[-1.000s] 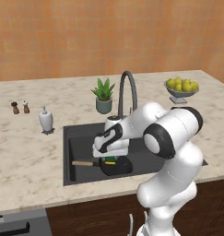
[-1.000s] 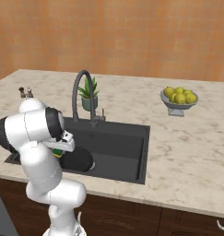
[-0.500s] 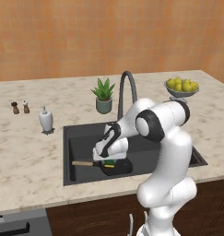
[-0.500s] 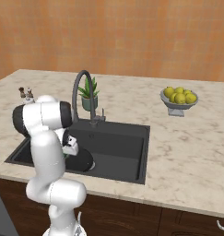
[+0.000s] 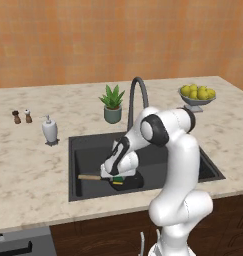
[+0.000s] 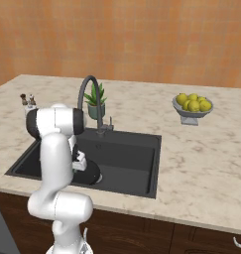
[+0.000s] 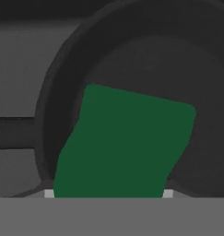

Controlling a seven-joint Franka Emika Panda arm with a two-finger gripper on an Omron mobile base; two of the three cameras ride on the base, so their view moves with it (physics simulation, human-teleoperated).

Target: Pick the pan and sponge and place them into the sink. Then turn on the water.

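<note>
Over pan [image 7: 145,92], gripper [image 5: 116,178] gripping sponge [image 7: 122,143]

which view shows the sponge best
The hand view: the sponge shows most of its green top, lying over the pan. The left base view gives just a green and yellow sliver under the hand. In the right base view the arm blocks that spot.

Pan [image 5: 129,181] partly behind arm (handle shows); sponge [image 7: 122,143] cut off below.

One pan [image 5: 129,182]; one sponge [image 7: 122,143]; two shakers [image 5: 22,116]; one plant [image 5: 112,103]
</note>
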